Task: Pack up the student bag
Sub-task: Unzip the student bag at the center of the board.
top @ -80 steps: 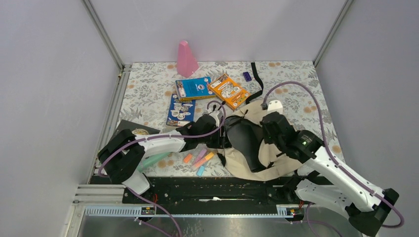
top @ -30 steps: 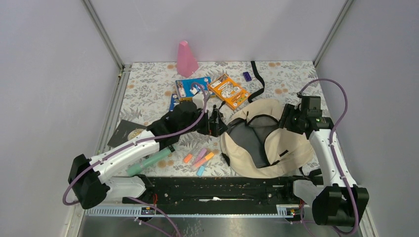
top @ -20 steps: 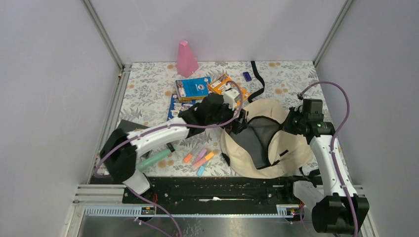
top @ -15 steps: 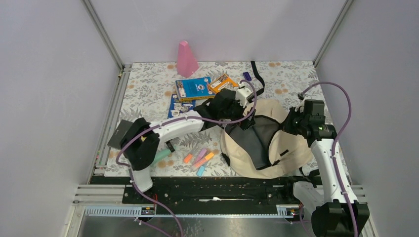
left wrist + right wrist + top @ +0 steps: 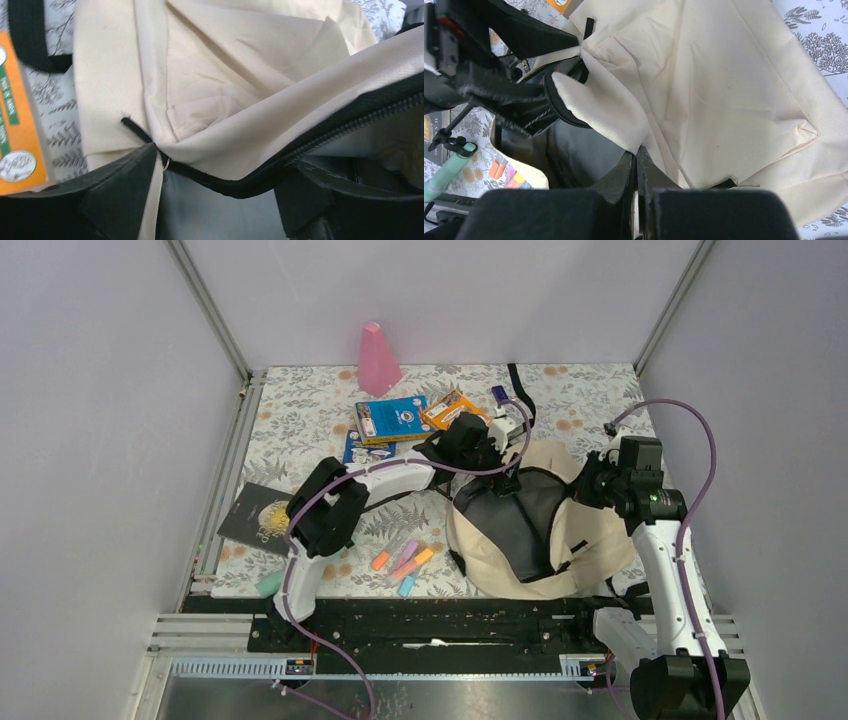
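Observation:
The student bag (image 5: 590,540) is a beige backpack with black zipper trim, lying at the right of the table with its grey-lined mouth (image 5: 520,520) open. My right gripper (image 5: 592,486) is shut on the bag's beige rim at the right side of the mouth; the wrist view shows its fingers pinching the fabric (image 5: 636,152). My left gripper (image 5: 503,468) is at the far left rim of the mouth. In the left wrist view it (image 5: 222,167) is open, and the black zipper edge (image 5: 320,142) runs between the spread fingers.
An orange book (image 5: 442,408), a blue book (image 5: 392,418) and a second blue book (image 5: 352,452) lie behind the left arm. A pink cone (image 5: 377,360) stands at the back. Highlighters (image 5: 405,562), a green bottle (image 5: 268,583) and a dark notebook (image 5: 255,523) lie at the front left.
My right gripper pulled the bag's rim to the right, opening the mouth, and holds it there. My left arm stretched right and away, from beside the highlighters to the bag's far rim.

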